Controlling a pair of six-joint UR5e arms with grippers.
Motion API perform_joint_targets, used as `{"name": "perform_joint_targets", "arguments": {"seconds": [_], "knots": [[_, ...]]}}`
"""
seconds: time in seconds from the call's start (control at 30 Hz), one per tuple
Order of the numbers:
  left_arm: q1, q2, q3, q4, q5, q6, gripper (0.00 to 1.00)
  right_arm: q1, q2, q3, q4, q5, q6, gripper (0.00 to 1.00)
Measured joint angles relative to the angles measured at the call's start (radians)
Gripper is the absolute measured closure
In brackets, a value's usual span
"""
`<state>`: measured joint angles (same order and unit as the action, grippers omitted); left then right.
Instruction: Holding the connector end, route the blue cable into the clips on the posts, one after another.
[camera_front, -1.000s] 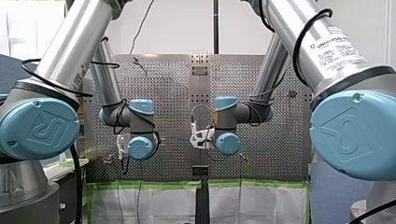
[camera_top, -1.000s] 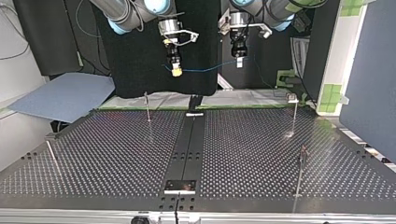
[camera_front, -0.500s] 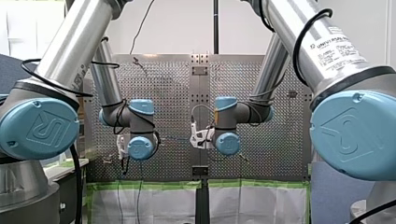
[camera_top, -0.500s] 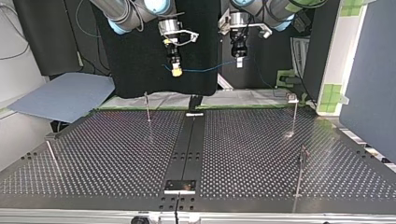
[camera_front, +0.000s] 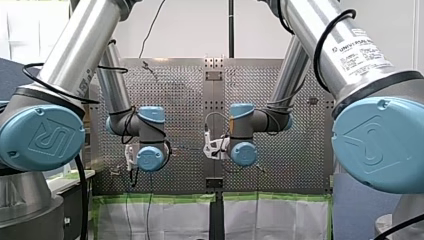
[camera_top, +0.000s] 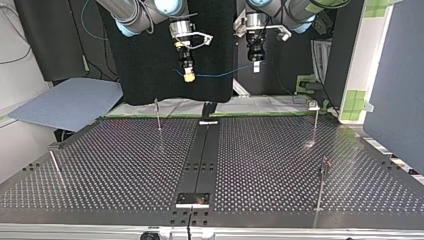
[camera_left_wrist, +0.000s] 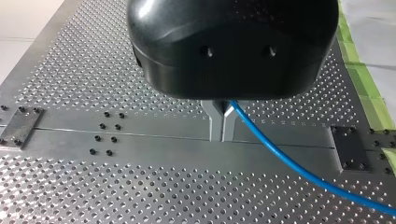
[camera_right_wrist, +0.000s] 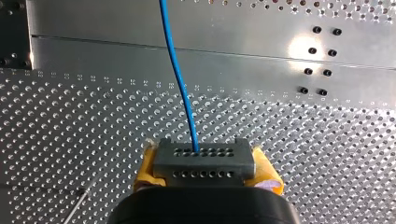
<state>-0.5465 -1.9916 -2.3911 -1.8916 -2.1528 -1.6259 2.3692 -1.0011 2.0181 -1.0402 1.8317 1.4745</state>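
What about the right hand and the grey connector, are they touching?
Touching. The right wrist view shows the right hand's yellow pads pressed against both ends of the connector.

2 arms: my left arm (camera_front: 75, 47), my right arm (camera_front: 345, 50). 2 grippers: left gripper (camera_top: 256, 68), right gripper (camera_top: 189, 76). 1 blue cable (camera_top: 220, 75), 1 connector (camera_right_wrist: 204, 161). 4 posts by top view: far-left post (camera_top: 158, 114), near-left post (camera_top: 55, 167), far-right post (camera_top: 316, 122), near-right post (camera_top: 322, 185). 1 perforated table (camera_top: 125, 165), 1 centre rail (camera_top: 202, 160), 1 grey-blue sheet (camera_top: 65, 102)

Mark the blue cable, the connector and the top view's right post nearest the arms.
blue cable (camera_left_wrist: 280, 157): left wrist view, mid-span
connector (camera_right_wrist: 205, 165): right wrist view, grey face
post (camera_top: 316, 125): top view, shaft
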Motion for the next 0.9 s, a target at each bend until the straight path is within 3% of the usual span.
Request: {"name": "perform_joint_targets", "arguments": {"seconds": [0.33, 0.53, 0.73, 0.9], "knots": [[0.001, 0.0, 0.001, 0.0, 0.0, 0.0, 0.98, 0.004, 0.004, -0.004, 0.005, -0.001, -0.001, 1.0], [0.001, 0.0, 0.001, 0.0, 0.0, 0.0, 0.98, 0.018, 0.045, -0.014, 0.025, -0.003, -0.003, 1.0], [0.002, 0.0, 0.002, 0.0, 0.0, 0.0, 0.98, 0.02, 0.089, -0.015, 0.027, -0.003, -0.003, 1.0], [0.002, 0.0, 0.002, 0.0, 0.0, 0.0, 0.98, 0.02, 0.097, -0.015, 0.028, -0.003, -0.003, 1.0]]}}
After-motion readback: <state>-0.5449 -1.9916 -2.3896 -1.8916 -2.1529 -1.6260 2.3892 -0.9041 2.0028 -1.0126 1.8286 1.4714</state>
